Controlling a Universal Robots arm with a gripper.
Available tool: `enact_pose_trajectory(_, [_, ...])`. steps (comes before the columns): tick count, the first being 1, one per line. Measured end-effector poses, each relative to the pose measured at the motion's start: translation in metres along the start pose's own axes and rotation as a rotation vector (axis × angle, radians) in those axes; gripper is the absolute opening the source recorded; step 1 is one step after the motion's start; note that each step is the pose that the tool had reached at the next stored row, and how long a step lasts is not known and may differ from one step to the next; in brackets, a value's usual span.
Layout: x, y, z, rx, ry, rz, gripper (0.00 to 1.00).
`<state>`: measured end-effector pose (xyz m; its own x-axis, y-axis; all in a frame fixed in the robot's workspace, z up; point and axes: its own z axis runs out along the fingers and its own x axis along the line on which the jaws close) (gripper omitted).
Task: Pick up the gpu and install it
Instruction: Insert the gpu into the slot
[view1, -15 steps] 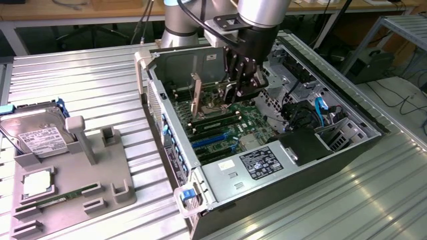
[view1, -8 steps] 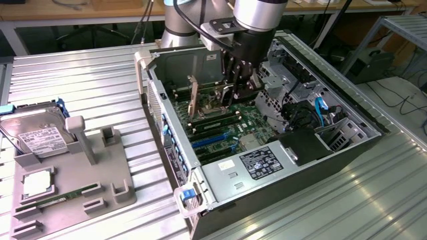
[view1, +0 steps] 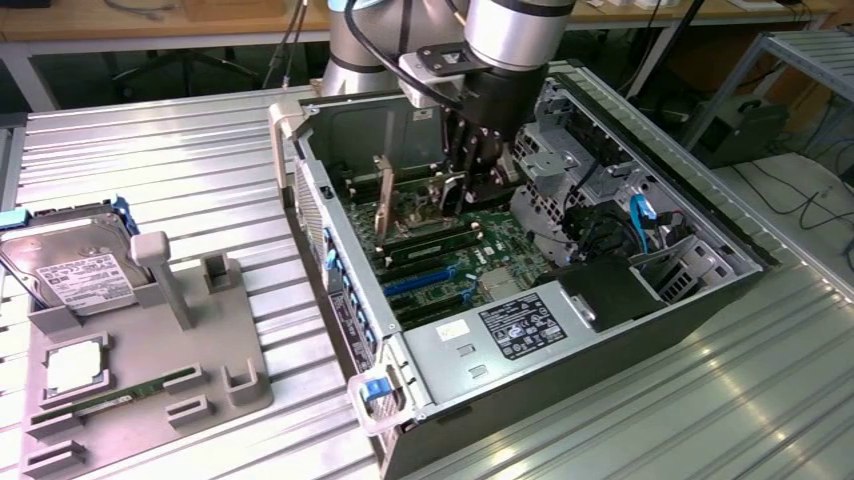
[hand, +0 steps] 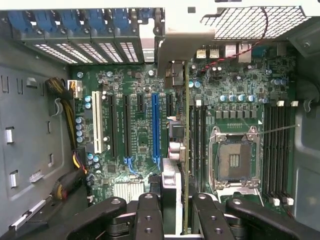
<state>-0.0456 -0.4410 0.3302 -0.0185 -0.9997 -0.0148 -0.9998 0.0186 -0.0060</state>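
1 gpu (hand: 185, 150), seen edge-on, is pinched by the gripper (hand: 180, 220), its 2 black fingers (hand: 149, 215) clamped on the card (upright, as far as I can see). It stands inside the open computer case (view1: 574, 390) over the motherboard (hand: 140, 150), between the blue slot (hand: 155, 130) and the CPU socket (hand: 235, 160). Well apart, a hard drive (view1: 80, 270) rests on the grey tray (view1: 200, 360).

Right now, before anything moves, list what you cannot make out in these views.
Wrist view: the gpu is edge-on, so its face and contact edge are hidden; whether it is seated cannot be told.
Wrist view: the gripper is cut off by the picture's edge.
Exterior view: the gripper hides the part of the motherboard beneath it.
Exterior view: print on the power supply label is too small to read.
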Motion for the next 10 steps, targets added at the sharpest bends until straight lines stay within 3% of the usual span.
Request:
enact_pose_trajectory(5, [0.0001, 0.0061, 0.0016, 0.0000, -0.0002, 0.001, 0.29])
enact_pose_trajectory(10, [0.0029, 0.0068, 0.0030, 0.0000, -0.0002, 0.001, 0.29])
